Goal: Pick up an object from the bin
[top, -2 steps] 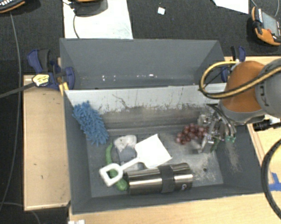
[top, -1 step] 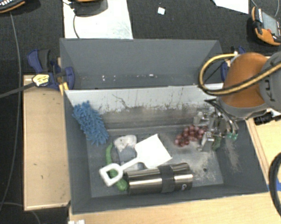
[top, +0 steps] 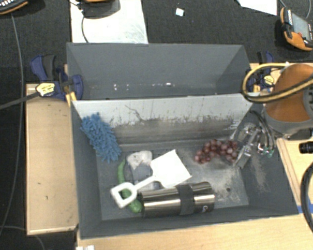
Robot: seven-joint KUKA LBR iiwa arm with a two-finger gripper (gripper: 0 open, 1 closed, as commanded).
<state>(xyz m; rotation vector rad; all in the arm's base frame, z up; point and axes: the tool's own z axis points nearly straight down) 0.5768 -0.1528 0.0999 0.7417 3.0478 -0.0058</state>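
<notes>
A grey metal bin is viewed from above. A stainless-steel cylindrical flask with a black band is laid on its side along the near wall. Beyond the flask and to its right, a bunch of dark red grapes is found on the bin floor. The hand is placed further right of the flask, at the bunch's right edge. Its opening, and whether anything is gripped, cannot be told. A white flat scoop is seen just beyond the flask's left half, and a blue fluffy duster well beyond its left end.
</notes>
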